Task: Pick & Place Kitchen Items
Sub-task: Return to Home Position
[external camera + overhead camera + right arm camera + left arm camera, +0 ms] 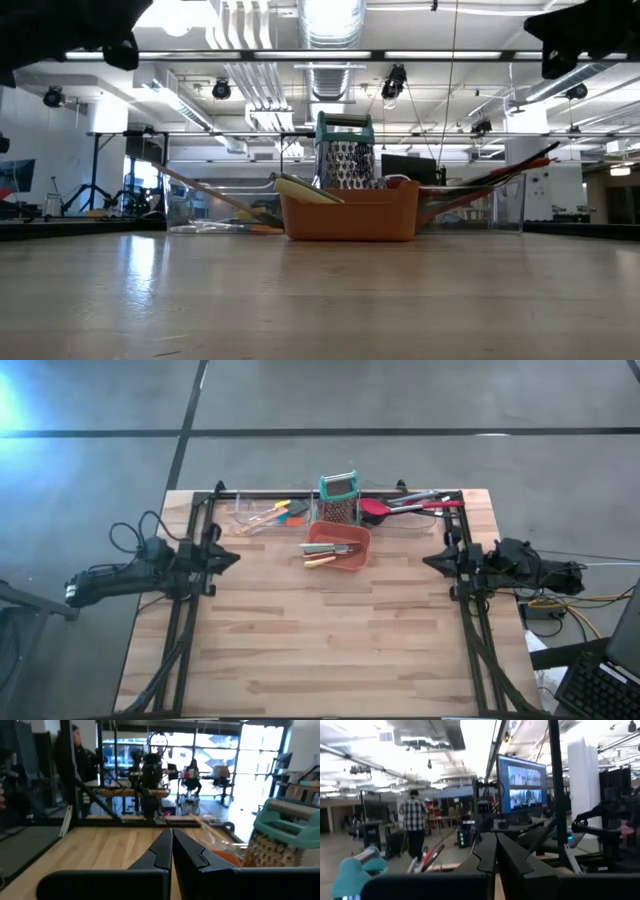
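Left gripper [232, 558] at table's left edge, right gripper [430, 562] at right edge, fingers of both pressed together, empty. Utensils [330, 550] lie in orange bin [346, 567], left clear bin [245, 510], right clear bin [400, 523], around grater [339, 498]

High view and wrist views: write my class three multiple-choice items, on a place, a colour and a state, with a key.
1. Where is the orange bin? A) inside a clear bin B) directly beside the box grater C) atop the grater
2. What colour is the grater's frame? A) yellow B) black C) teal
3. How are the left pincer and right pincer? A) both shut, empty B) both wide open C) one holding a knife
Key: 1 B, they adjoin in the high view; 2 C, the frame shows teal; 3 A, each wrist view shows fingers closed on nothing.
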